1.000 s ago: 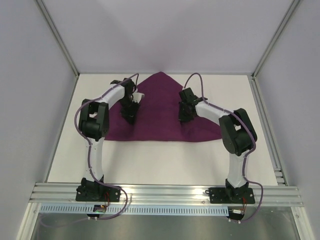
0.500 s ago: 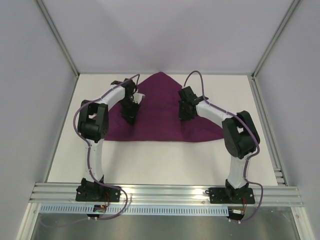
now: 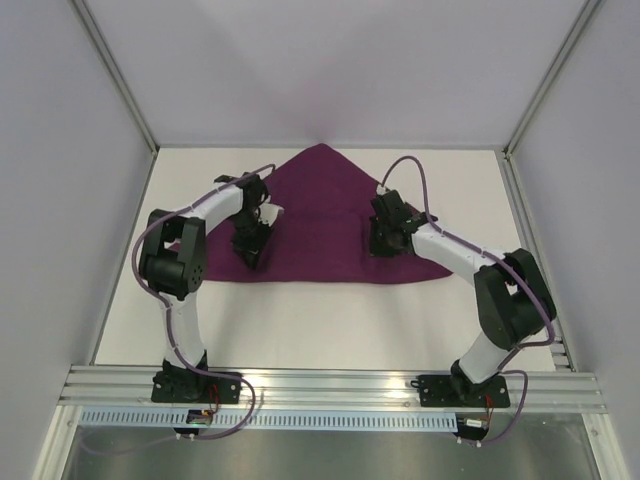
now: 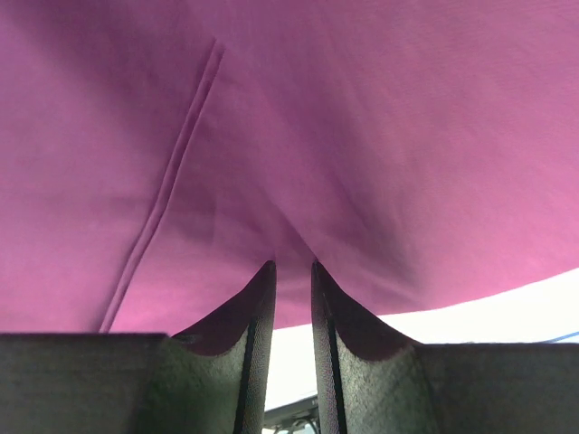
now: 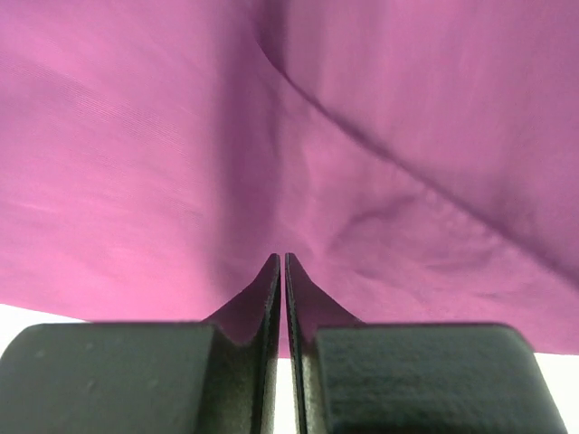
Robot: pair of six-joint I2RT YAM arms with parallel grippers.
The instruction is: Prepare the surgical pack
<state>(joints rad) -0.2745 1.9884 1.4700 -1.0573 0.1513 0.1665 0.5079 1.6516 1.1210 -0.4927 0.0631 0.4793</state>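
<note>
Left claw [image 4: 291,271] part open over fold of purple cloth [image 3: 320,215]; right claw [image 5: 280,262] closed, tips against cloth near edge

R fingers [image 5: 256,300] near-closed, tips at creased purple sheet [image 5: 136,154].

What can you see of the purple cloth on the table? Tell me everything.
The purple cloth is a deep-purple fabric sheet lying flat on the white table as a wide triangle, its point toward the far wall and its long straight edge facing the arms. A stitched seam runs across it, and soft creases gather near both pincers. The part-open left pincer and the nearly closed right pincer are each over a small pucker of it near that long edge.
</note>
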